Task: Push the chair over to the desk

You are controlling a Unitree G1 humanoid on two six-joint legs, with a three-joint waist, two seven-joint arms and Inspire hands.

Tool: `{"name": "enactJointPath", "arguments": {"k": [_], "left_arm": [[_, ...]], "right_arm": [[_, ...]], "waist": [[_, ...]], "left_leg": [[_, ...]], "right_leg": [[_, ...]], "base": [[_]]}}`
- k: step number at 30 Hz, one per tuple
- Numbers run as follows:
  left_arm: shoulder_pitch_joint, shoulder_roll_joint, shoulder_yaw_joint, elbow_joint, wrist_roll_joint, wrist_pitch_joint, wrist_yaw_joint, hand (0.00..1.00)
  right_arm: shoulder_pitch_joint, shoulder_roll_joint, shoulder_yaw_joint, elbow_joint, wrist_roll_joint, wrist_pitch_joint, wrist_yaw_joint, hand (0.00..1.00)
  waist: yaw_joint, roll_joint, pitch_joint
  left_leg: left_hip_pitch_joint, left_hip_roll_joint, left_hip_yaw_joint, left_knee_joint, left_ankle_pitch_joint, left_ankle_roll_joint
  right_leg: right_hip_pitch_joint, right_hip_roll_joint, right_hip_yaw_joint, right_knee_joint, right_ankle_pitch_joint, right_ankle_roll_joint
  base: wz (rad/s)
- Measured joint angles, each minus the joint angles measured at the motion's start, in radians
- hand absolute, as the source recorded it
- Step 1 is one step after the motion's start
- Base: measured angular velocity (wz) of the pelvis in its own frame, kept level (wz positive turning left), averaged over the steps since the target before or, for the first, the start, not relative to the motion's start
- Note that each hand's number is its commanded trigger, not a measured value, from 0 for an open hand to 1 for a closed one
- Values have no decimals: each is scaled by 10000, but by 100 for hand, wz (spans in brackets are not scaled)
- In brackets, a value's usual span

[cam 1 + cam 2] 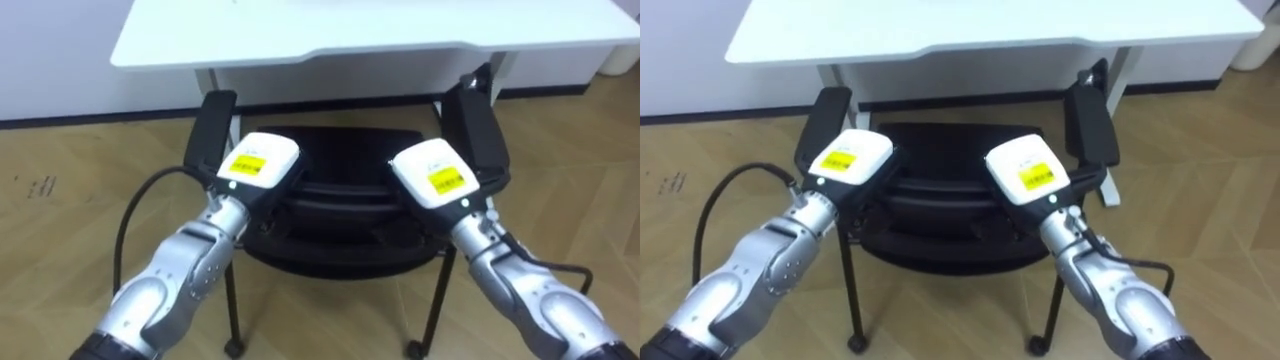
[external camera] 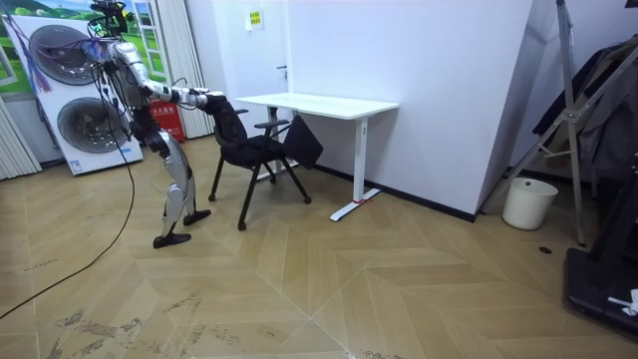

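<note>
Chair [image 1: 340, 160]: black, padded seat, flat armrests, thin metal legs, facing smooth white table [image 1: 300, 30]. Left hand [image 1: 258, 165], right hand [image 1: 435, 175] at backrest (fingers hidden, can't tell grip).

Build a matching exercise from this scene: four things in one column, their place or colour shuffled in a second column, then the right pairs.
Things:
1. chair
2. table
3. washing machines
4. bin

Descriptions:
A. white, on the floor by the wall at the room view's right
B. black, with the left hand and right hand at its backrest
C. stacked one over the other, behind the robot
D. white top, just beyond the chair, against the wall

Pairs: 1-B, 2-D, 3-C, 4-A
</note>
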Motion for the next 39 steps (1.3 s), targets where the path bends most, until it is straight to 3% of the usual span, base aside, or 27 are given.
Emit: {"name": "enactJointPath", "arguments": {"k": [4, 6, 7, 11, 14, 17, 20, 23, 24, 26, 29, 31, 32, 33, 34, 35, 36, 37, 38, 39], "left_arm": [[-1, 196, 99, -181, 56, -51, -152, 100], [-1, 219, 100, -326, 116, -48, -333, 100], [-4, 292, 102, -409, 102, -69, -358, 100], [-182, 345, 130, -402, 95, -168, -500, 100], [-246, 325, 153, -382, 93, -170, -587, 100], [-305, 361, 158, -394, 93, -224, -520, 100], [-518, 356, 159, -315, 100, -282, -541, 100], [-821, 139, 234, 144, 111, -453, -447, 100], [-977, 61, 319, 371, 111, -544, -432, 100], [-1187, 37, 420, 649, 132, -706, -268, 100], [-1434, -96, 547, 1080, 420, -839, -45, 100], [-1458, -174, 617, 1211, 483, -900, 207, 100], [-1476, -154, 639, 1234, 507, -932, 222, 100], [-1512, -151, 648, 1348, 515, -1010, 230, 100], [-1511, -159, 645, 1478, 524, -1032, 232, 100], [-1514, -197, 645, 1573, 539, -1042, 234, 100], [-1514, -171, 714, 1626, 600, -1078, 244, 100], [-1572, -64, 823, 1582, 559, -1198, 345, 100], [-1602, -31, 796, 1601, 507, -1241, 420, 100], [-1719, 53, 698, 1604, 469, -1261, 442, 100]], "right_arm": [[56, 217, -50, -70, -4, 53, 7, 100], [199, 266, -94, -177, 43, 102, 9, 100], [218, 268, -86, -254, 86, 126, 9, 100], [229, 297, -81, -406, 232, 293, 232, 100], [229, 273, -91, -501, 268, 351, 382, 100], [215, 280, -101, -507, 310, 358, 282, 100], [195, 291, -153, -466, 270, 380, 24, 100], [-3, 254, -251, -341, 205, 338, -7, 100], [-145, 278, -255, -204, 185, 328, -32, 100], [-422, 295, -255, 75, 129, 303, -161, 100], [-795, 410, -248, 557, 137, 222, -268, 100], [-929, 436, -167, 711, 134, 233, -453, 100], [-975, 457, -146, 751, 134, 239, -467, 100], [-1022, 593, -112, 897, 152, 238, -492, 100], [-1042, 598, -70, 1039, 222, 220, -447, 100], [-1040, 649, -67, 1115, 223, 210, -427, 100], [-1048, 766, -67, 1163, 184, 197, -424, 100], [-1118, 770, -89, 944, 43, 194, -443, 100], [-1095, 754, -94, 871, 27, 254, -461, 100], [-1106, 818, -123, 881, 98, 338, -430, 100]], "waist": [[-23, -187, 7], [20, -310, -52], [112, -394, -29], [106, -684, -25], [79, -688, -27], [-6, -677, -19], [-118, -571, 53], [-69, -358, 159], [-22, -289, 197], [-46, -189, 215], [-1, -161, 201], [8, -120, 179], [-28, -109, 183], [-46, -45, 186], [71, 92, 216], [86, 171, 223], [-98, 4, 134], [-445, -91, 83], [-557, -36, 93], [-564, -112, 173]], "left_leg": [[-91, -38, 119, 75, -72, 29], [-98, -17, 288, 35, -102, 60], [-84, -58, 372, 59, -151, 108], [-168, -175, 522, 622, -608, 134], [-249, -175, 525, 995, -863, -51], [-346, -217, 453, 1057, -907, -20], [-506, -176, 263, 1292, -995, 124], [-623, -209, -7, 1360, -942, 121], [-700, -225, -154, 1342, -865, 63], [-934, -390, -636, 1176, -580, -35], [-1047, -731, -1326, 325, 125, -447], [-1046, -996, -1700, -397, 595, -1004], [-1065, -947, -1673, -432, 605, -1033], [-1149, -782, -1689, -149, 517, -907], [-1136, -747, -2065, 32, 575, -766], [-1047, -825, -2358, -131, 712, -548], [-917, -1447, -3118, -1036, 1199, -977], [-1147, -1536, -2568, -336, 798, -963], [-1127, -1115, -1921, 586, 280, -930], [-734, -391, -1502, 1357, -1083, -852]], "right_leg": [[-191, -147, 26, 236, -199, 62], [-254, -202, -35, 261, -223, 101], [-323, -328, -36, 441, -257, 50], [-510, -792, -22, 1257, -674, 164], [-503, -939, -38, 1469, -892, 187], [-499, -947, -105, 1446, -895, 194], [-514, -785, -170, 1522, -869, 225], [-694, -668, -138, 1748, -659, 200], [-759, -580, -137, 1688, -598, 142], [-866, -367, -102, 1365, -446, 228], [-1104, -111, -94, 789, 116, 29], [-1160, -27, -321, 28, 685, -16], [-1139, -24, -549, -77, 790, -47], [-1031, -92, -1118, -39, 810, -73], [-1010, 98, -1382, 351, 766, -149], [-1106, 172, -1235, 492, 848, -314], [-1703, 448, -183, 16, 878, -708], [-1999, 247, -318, -286, 1344, -647], [-1987, 124, -671, -257, 1320, -649], [-1835, 58, -923, -72, 1249, -666]], "base": [[-3], [-5], [-10], [4], [2], [5], [10], [-7], [-11], [-4], [0], [0], [4], [0], [-7], [-4], [50], [69], [63], [16]]}}
